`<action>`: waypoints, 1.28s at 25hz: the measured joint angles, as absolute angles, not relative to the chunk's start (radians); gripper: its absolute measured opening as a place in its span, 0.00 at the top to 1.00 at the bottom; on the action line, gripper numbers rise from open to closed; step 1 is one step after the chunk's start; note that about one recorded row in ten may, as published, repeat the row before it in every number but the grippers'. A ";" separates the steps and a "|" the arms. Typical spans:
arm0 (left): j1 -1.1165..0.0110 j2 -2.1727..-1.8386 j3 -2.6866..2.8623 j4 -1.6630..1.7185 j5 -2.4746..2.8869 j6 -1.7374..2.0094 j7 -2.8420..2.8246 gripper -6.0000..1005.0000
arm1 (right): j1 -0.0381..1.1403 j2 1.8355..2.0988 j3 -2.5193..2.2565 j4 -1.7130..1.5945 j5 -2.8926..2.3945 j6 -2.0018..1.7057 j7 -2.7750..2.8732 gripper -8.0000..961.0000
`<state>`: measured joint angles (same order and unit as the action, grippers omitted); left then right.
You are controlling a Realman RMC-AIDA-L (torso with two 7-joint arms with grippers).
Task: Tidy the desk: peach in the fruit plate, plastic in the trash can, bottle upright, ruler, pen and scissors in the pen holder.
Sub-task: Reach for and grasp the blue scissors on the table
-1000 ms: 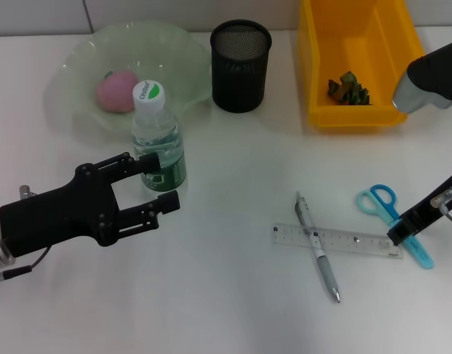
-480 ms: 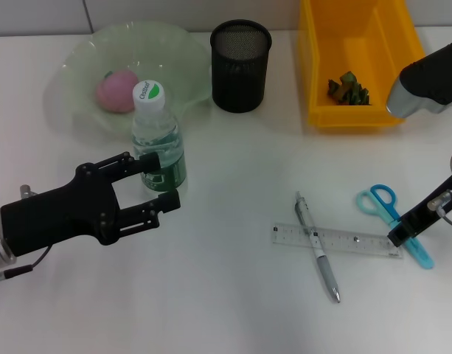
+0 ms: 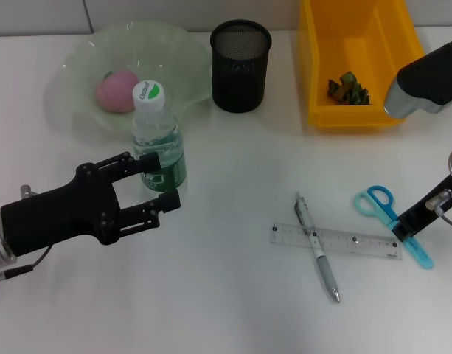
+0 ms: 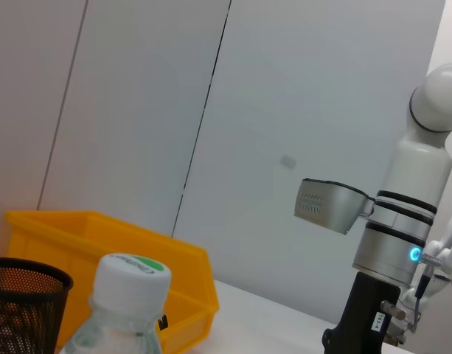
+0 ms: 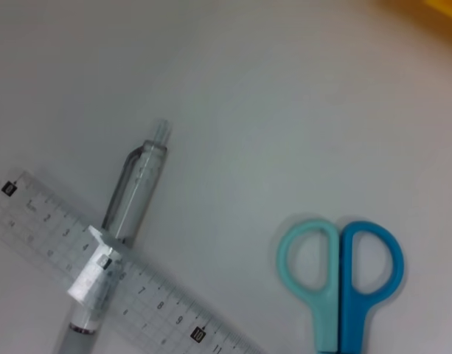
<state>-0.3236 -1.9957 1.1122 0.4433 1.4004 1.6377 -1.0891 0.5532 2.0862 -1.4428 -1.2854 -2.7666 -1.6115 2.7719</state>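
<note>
Looking down from the head view, about half the tidying seems done. The peach sits in the fruit plate, a crumpled bit of plastic lies inside the yellow trash can, and the bottle stands upright just in front of the plate. Still out on the desk are the ruler, the pen lying across it, and the scissors just past the ruler's end. The pen holder stands well apart from them and looks empty. The left gripper hangs beside the bottle with its fingers spread wide, one finger near the label, holding nothing. The right gripper is low over the scissors blades; whether its fingers are open or closed I cannot tell.

From the left wrist view, the bottle's white cap stands close in front, with the mesh holder and the yellow bin behind it. None of this arm's own fingers show.

From the right wrist view, the scissors' two handle loops lie flat on the desk, near the pen crossing the ruler. No fingers appear, so I judge the scissors the likely next pick, not yet grasped.
</note>
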 joint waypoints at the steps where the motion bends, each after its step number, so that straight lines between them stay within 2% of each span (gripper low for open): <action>1: -0.324 -1.996 1.112 0.443 1.400 1.638 -1.089 0.26 | 0.553 2.086 -1.443 -1.285 -2.767 -1.611 2.772 0.73; 4: -0.324 -1.996 1.112 0.443 1.400 1.638 -1.089 0.26 | 0.552 2.086 -1.443 -1.284 -2.770 -1.610 2.772 0.78; 10: -0.322 -1.996 1.112 0.443 1.400 1.639 -1.089 0.26 | 0.538 2.085 -1.440 -1.332 -2.766 -1.623 2.772 0.79; 12: -0.322 -1.996 1.112 0.443 1.400 1.640 -1.089 0.26 | 0.531 2.085 -1.433 -1.366 -2.764 -1.641 2.772 0.83; 18: -0.322 -1.996 1.112 0.446 1.400 1.641 -1.089 0.26 | 0.522 2.084 -1.433 -1.401 -2.766 -1.665 2.776 0.82; 23: -0.325 -1.996 1.112 0.448 1.400 1.640 -1.089 0.26 | 0.519 2.086 -1.440 -1.387 -2.766 -1.649 2.782 0.60; 32: -0.325 -1.996 1.109 0.446 1.400 1.638 -1.089 0.26 | 0.520 2.088 -1.466 -1.341 -2.761 -1.609 2.787 0.61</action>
<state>-0.3255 -1.9957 1.1088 0.4457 1.4004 1.6375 -1.0891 0.5196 2.0877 -1.4656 -1.3412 -2.7612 -1.6094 2.7874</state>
